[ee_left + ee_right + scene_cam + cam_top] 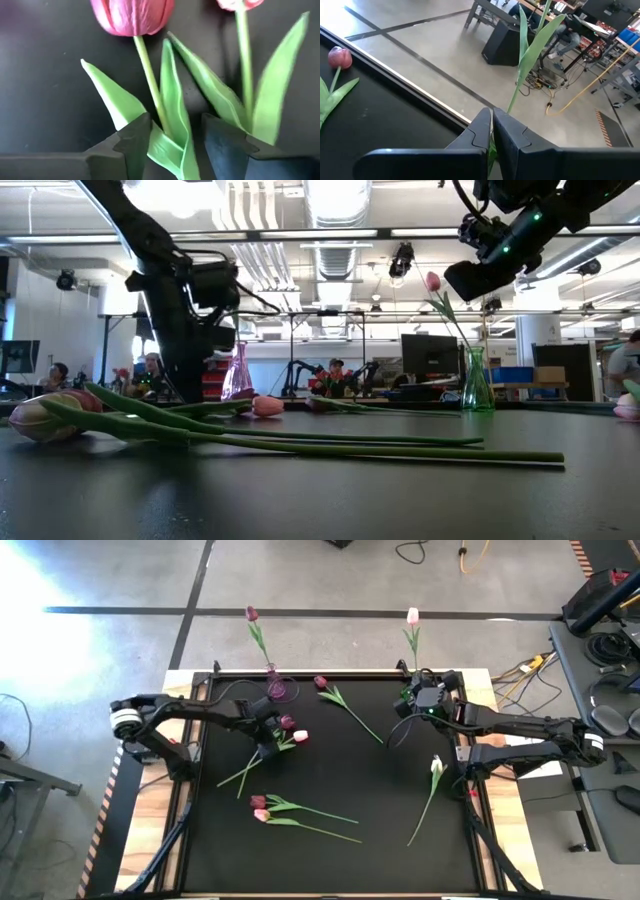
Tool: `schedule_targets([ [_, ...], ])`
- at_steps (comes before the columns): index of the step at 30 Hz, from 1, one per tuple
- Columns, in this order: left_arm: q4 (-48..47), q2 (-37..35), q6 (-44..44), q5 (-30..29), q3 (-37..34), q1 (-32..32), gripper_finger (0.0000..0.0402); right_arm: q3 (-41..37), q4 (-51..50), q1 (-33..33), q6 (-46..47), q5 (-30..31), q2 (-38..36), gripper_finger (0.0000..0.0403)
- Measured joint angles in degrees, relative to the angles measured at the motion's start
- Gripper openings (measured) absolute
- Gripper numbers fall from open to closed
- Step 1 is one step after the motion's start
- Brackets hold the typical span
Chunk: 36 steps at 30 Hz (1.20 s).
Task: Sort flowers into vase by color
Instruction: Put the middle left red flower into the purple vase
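The table [330,840] is carrying loose tulips. The left gripper [268,745] is reaching down with fingers apart, straddling the stem of a maroon tulip [287,723] beside a pink tulip [300,736]. I'd close only on that 1 stem, clear of the neighbour's leaves. The right gripper [418,697] is hovering at the green vase [476,390], pinched on its pink flower's stem [520,82]. The purple vase [277,689] is holding 1 maroon flower.

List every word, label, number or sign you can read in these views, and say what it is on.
None can be read.
Table, flowers and both arms: no print shows.
Monitors and blue bins in the room behind, low view: no text can be made out on them.
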Motion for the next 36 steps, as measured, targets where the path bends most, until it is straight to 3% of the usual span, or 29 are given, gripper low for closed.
schedule_targets([
  [4,-1.5,1.4,0.4,-1.0,1.0,0.0,0.0123,0.0,0.0,0.0,0.0,0.0,0.0,0.0013],
  [8,-2.2,0.5,1.6,-1.8,1.4,0.0,0.0056,0.0,0.0,0.0,0.0,0.0,0.0,0.0013],
  [11,-3.8,-1.8,2.3,-5.7,1.9,0.0,0.0011,0.0,0.0,0.0,0.0,0.0,0.0,0.0013],
  [18,0.5,-11.5,3.4,-10.1,5.5,0.0,0.0004,0.0,0.0,0.1,0.0,0.0,0.0,0.0013],
  [30,37.9,-25.5,12.2,-22.9,-1.5,1.1,0.0001,0.0,0.0,0.6,0.4,0.0,0.0,0.0013],
  [36,42.7,-27.9,17.6,-23.2,0.5,4.8,0.0000,0.0,0.2,0.7,0.4,0.0,0.0,0.0013],
])
